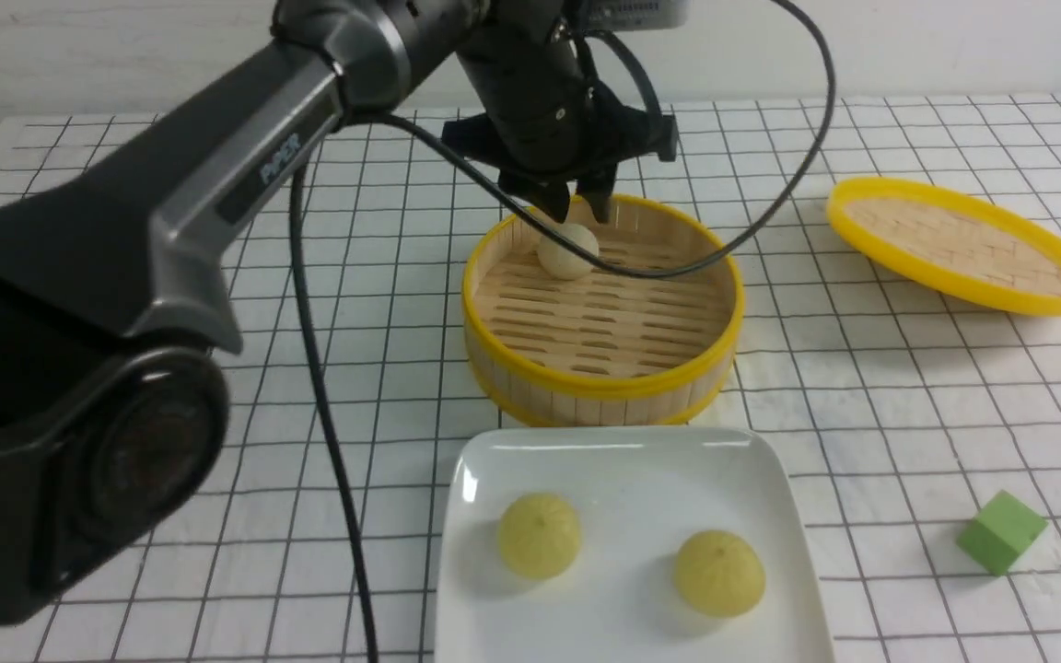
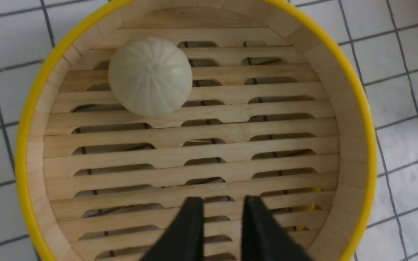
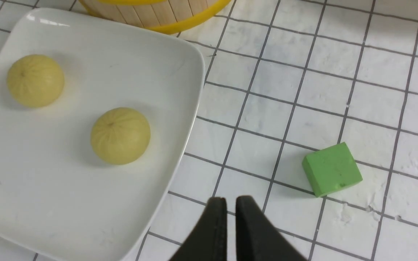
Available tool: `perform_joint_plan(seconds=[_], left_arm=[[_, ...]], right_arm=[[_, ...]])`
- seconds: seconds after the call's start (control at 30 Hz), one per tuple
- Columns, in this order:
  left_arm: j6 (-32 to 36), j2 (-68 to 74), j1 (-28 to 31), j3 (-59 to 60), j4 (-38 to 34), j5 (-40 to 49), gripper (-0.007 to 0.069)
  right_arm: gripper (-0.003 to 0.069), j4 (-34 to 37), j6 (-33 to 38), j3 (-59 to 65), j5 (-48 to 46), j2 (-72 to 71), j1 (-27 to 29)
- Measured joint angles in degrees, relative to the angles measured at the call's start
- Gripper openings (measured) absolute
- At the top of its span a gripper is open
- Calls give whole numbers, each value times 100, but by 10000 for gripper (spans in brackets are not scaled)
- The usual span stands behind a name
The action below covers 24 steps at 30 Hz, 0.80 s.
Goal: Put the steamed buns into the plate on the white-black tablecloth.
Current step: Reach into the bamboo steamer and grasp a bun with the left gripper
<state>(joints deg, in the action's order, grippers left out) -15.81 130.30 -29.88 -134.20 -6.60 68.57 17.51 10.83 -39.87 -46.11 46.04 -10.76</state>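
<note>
Hovers with left gripper (image 1: 575, 198) spread above bamboo steamer basket (image 1: 604, 382), near beige-white steamed bun (image 2: 150, 78) inside. Holds right gripper (image 3: 231, 199) slightly spread over black-gridded white tablecloth (image 1: 402, 368) — near green cube (image 1: 1000, 532). Shows two pale-yellow steamed buns (image 1: 540, 536) apart on white rounded-square plate (image 1: 623, 479) — just beside basket.

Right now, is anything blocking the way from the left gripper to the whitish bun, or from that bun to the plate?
Nothing visible separates the left gripper from the bun. Toward the plate, the steamer's raised wall stands in between.
</note>
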Motion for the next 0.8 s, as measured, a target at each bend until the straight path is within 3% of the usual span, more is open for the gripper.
perform_joint_plan(seconds=[0.1,0.27,0.5,0.53,0.63,0.77,0.8], left_arm=[[33,615,380,-679,-471,228,20],[-6,1001,537,-1036,-590,239,22],[-289,1302,132,-1087,510,-323,275],[-315,1309,111,-1087,538,-361,283],[-456,1443,-22,-1089,1001,-646,414],[-588,1557,-75,-1089,1171,-809,409],[-744,1604,-89,-1089,1195,-853,333]], right_arm=[[60,0,0,0,-48,0,0],[62,17,0,0,-57,6,0],[74,17,0,0,-62,6,0],[75,17,0,0,-62,6,0],[76,23,0,0,-14,11,0],[76,33,0,0,23,11,0],[76,33,0,0,37,11,0]])
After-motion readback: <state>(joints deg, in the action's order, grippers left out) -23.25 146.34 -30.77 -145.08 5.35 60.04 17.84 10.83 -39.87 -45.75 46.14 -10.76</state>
